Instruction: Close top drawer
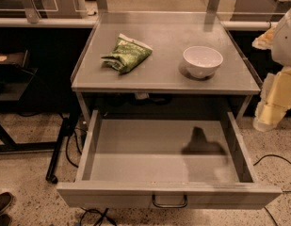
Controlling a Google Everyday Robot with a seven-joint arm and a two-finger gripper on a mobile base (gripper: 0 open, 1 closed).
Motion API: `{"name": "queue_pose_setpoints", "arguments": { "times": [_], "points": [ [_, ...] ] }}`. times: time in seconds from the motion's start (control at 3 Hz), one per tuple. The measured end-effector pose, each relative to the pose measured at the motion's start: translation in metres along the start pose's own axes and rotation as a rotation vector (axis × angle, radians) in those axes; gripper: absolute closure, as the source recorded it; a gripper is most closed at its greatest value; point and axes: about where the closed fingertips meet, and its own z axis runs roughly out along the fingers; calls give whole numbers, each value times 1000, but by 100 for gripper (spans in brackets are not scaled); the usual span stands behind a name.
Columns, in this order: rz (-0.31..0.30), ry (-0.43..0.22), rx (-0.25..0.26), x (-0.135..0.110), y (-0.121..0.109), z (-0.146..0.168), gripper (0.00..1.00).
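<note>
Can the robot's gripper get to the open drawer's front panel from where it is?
Probably yes. The gripper hangs at the right edge of the view, beside the table, and nothing stands between it and the front panel of the top drawer.

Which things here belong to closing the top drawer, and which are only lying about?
For the job: top drawer, pulled out; its loop handle; gripper, at the right edge, not touching the drawer.
Lying about: green bag and white bowl, both on the tabletop.
</note>
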Motion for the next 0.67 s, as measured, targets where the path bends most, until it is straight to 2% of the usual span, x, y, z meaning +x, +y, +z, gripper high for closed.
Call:
{"name": "queue_pose_setpoints", "arguments": {
  "times": [0.33,0.67],
  "points": [
    [0,0,0,0,0,0,0],
    [0,0,0,0,0,0,9]
  ]
}}
